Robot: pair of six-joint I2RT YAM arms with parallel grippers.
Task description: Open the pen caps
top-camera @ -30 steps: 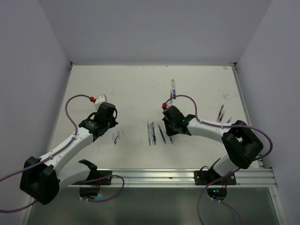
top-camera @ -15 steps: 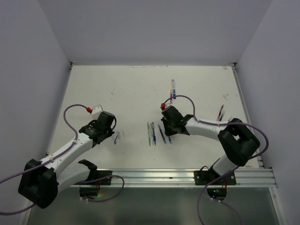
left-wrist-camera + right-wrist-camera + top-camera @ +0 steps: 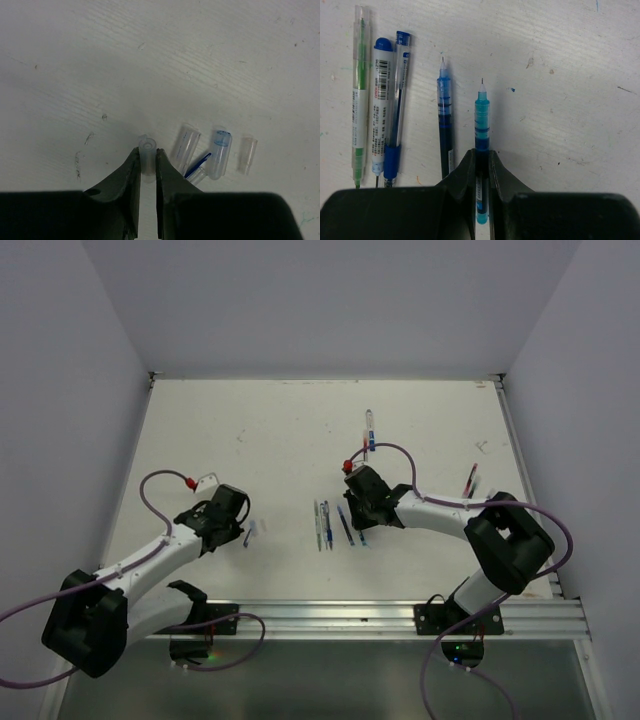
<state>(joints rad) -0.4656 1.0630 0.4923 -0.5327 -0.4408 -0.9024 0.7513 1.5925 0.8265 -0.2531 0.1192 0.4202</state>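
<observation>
Five pens lie side by side on the surface (image 3: 570,75). The rightmost pen (image 3: 481,110) sits clamped between the right gripper's (image 3: 481,155) jaws. The second pen (image 3: 445,115) lies just left of it, and a close trio (image 3: 379,100) further left. The left gripper's (image 3: 147,151) jaws flank one cap (image 3: 146,144). Four loose caps (image 3: 220,152) lie near, to its right in the wrist view.

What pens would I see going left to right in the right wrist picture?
A green pen, white pen with a blue cap, clear pen with blue ends, dark blue pen, teal pen in the right hand.
</observation>
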